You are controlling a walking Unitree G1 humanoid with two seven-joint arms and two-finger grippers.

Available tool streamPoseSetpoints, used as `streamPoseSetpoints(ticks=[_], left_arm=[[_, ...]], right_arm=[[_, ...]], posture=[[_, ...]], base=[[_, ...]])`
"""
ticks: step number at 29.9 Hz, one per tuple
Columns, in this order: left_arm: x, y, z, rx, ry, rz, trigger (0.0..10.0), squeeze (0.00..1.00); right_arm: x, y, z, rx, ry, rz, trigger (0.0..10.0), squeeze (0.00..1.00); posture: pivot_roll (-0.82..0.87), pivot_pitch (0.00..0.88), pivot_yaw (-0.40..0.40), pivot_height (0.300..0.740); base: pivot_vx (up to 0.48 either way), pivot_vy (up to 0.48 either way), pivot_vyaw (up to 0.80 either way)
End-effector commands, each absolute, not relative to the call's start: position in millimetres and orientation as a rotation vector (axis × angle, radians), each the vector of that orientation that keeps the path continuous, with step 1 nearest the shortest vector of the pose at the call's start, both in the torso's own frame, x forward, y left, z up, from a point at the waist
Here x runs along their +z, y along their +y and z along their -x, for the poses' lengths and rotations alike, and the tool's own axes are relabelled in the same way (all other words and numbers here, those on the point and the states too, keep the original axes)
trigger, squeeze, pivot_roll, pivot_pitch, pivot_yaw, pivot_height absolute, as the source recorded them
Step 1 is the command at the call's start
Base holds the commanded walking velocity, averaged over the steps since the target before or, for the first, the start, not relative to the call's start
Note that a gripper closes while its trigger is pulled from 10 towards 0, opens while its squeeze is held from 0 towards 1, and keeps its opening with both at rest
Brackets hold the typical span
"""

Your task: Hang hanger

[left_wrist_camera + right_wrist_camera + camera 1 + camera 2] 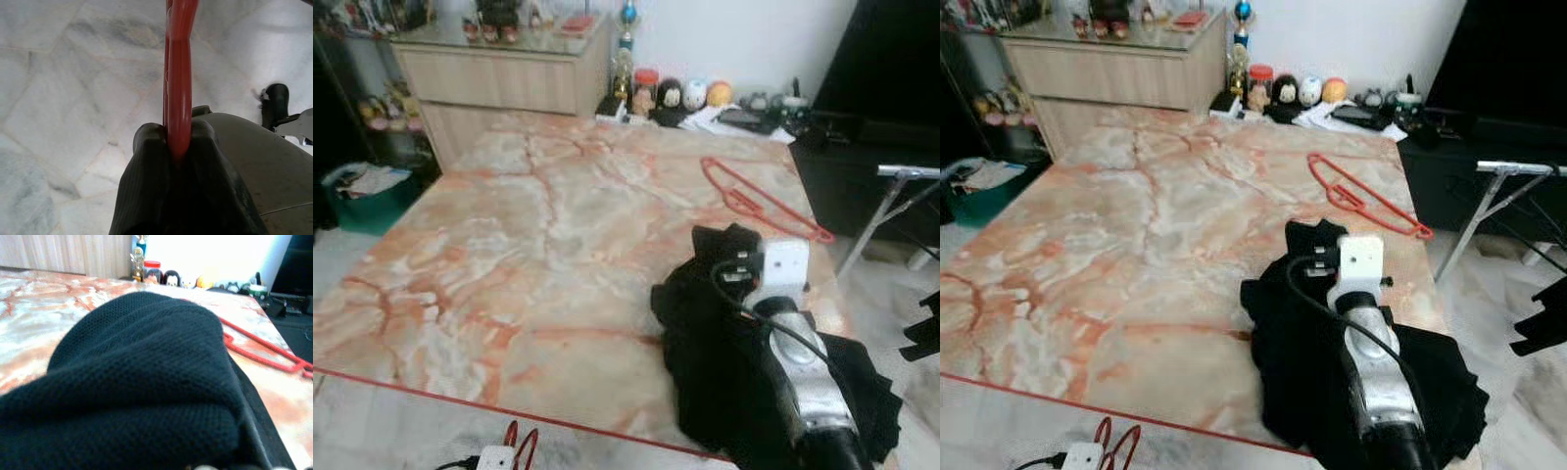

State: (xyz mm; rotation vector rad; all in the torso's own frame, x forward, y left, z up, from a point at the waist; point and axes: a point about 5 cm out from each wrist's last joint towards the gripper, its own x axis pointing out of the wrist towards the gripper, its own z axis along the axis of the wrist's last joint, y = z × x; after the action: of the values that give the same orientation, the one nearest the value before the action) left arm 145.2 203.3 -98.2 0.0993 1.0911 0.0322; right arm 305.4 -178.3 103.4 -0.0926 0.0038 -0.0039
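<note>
While the robot is standing at the near edge of the marble table, these lines are running outward from the grippers.

Left gripper: low at the near edge, its black fingers are pinching closed on a red hanger in grip, which is sticking out past them over the pale floor tiles.

Right gripper: the right arm is reaching out over the black garment at the near right of the table; the fingers are buried in knit cloth, so I cannot tell whether they are parted or closed.

Hanger on table: a second red hanger is lying flat on the marble table, just beyond the garment, toward the far right edge.

Key relation: this hanger is lying far and slightly right of the right gripper, its long axis running from far-left to near-right, with the near-right end closest to the table's right edge. The right arm is clearly the nearer one.

Rail: a metal rack bar is standing off the table's right side, which is probably where a hanger is going.

Writing: no brand, label or text is readable; the jars and figurines at the far end are too blurred.
</note>
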Motion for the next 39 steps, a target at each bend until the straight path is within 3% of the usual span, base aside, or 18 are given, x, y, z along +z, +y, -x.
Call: streamPoseSetpoints(ticks=[1, 7, 8, 21, 37, 38, 39], left_arm=[[-104, 200, -130, -0.002, 1.158, -0.13, 10.0, 0.0], [-105, 200, -129, 0.012, 1.164, -0.121, 10.0, 0.0], [-105, 200, -129, 0.009, 1.164, -0.123, 10.0, 0.0], [-105, 200, -129, -0.003, 1.151, -0.129, 10.0, 0.0], [-104, 200, -131, -0.007, 1.148, -0.123, 10.0, 0.0], [-104, 200, -131, -0.006, 1.148, -0.123, 10.0, 0.0], [-104, 200, -131, -0.007, 1.148, -0.124, 10.0, 0.0]], right_arm=[[110, -178, -306, 0.004, -0.013, 0.09, 10.0, 0.0], [104, -179, -293, -0.003, 0.036, 0.095, 10.0, 0.0], [105, -180, -290, -0.001, 0.037, 0.091, 10.0, 1.0], [107, -178, -269, 0.029, 0.061, 0.083, 10.0, 1.0], [108, -177, -269, 0.013, 0.077, 0.075, 10.0, 1.0], [107, -176, -269, 0.015, 0.079, 0.078, 10.0, 0.41], [107, -176, -269, 0.015, 0.079, 0.079, 10.0, 0.07]], posture=[[0.01, 0.0, -0.038, 0.74], [0.01, 0.0, -0.038, 0.74], [0.01, 0.0, -0.04, 0.74], [0.0, 0.0, -0.038, 0.74], [0.01, 0.0, -0.04, 0.74], [0.01, 0.0, -0.04, 0.74], [0.01, 0.0, -0.04, 0.74]], base=[[0.0, 0.0, 0.0], [0.0, 0.0, 0.0], [0.0, 0.0, 0.0], [0.0, 0.0, 0.0], [0.0, 0.0, 0.0], [0.0, 0.0, 0.0], [0.0, 0.0, 0.0]])
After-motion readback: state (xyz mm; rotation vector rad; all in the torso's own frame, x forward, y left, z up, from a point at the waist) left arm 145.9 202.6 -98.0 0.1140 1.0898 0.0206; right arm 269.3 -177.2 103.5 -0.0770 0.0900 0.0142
